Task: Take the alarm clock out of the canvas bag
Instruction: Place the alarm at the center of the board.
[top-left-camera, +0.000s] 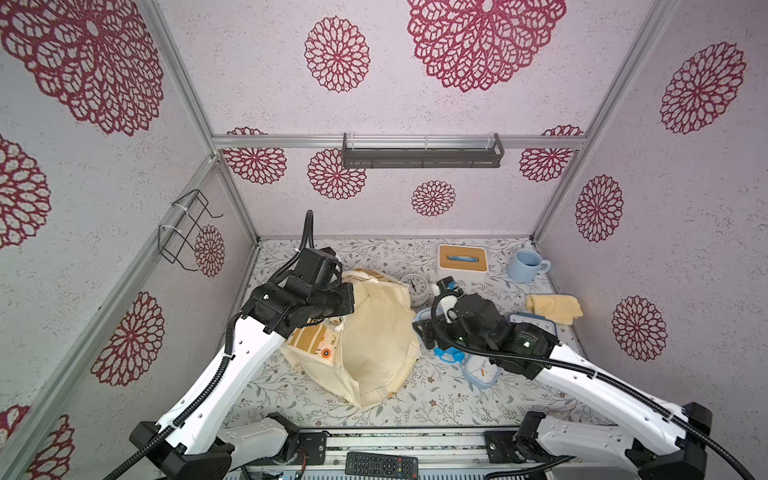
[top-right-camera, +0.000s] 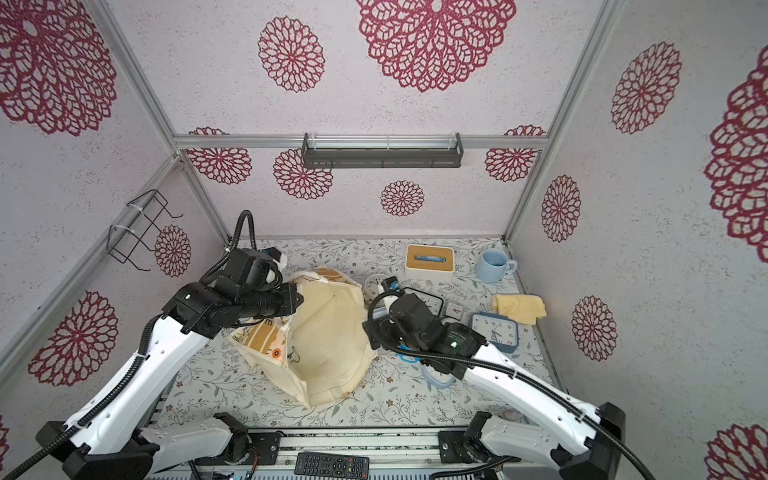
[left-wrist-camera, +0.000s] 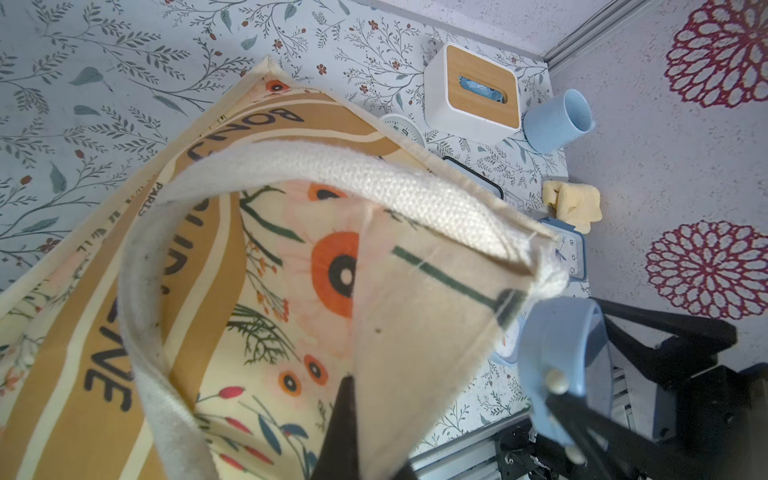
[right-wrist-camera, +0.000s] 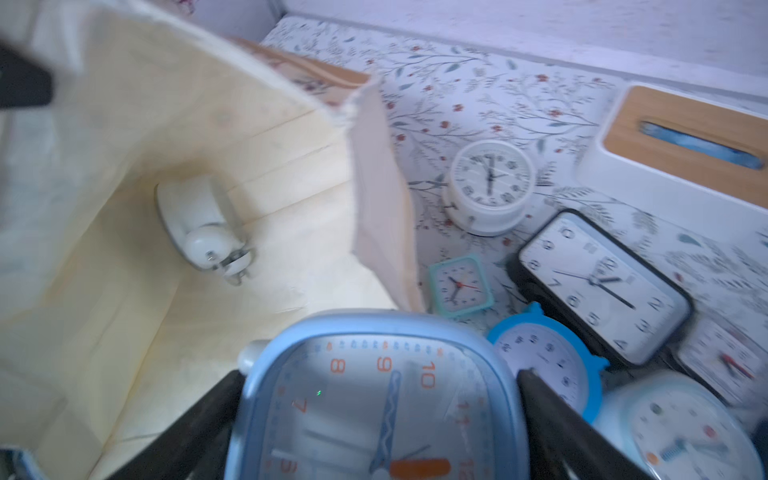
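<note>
The canvas bag (top-left-camera: 374, 345) (top-right-camera: 328, 340) lies mid-table with its mouth gaping toward the right arm. My left gripper (top-left-camera: 349, 297) (left-wrist-camera: 361, 436) is shut on the bag's rim cloth (left-wrist-camera: 415, 332) and holds it lifted. My right gripper (right-wrist-camera: 380, 415) (top-left-camera: 419, 328) sits at the bag's mouth, shut on a light-blue square alarm clock (right-wrist-camera: 374, 399) (left-wrist-camera: 561, 353) with orange numerals, one finger on each side. The clock hangs at the bag's rim. A white twin-bell clock (right-wrist-camera: 199, 224) lies on the bag's inside floor.
Several other clocks crowd the table right of the bag: a white round one (right-wrist-camera: 490, 183), a black rectangular one (right-wrist-camera: 602, 282), a small teal one (right-wrist-camera: 459, 286). A tissue box (top-left-camera: 461, 262), blue mug (top-left-camera: 525, 266) and folded yellow cloth (top-left-camera: 555, 307) stand behind.
</note>
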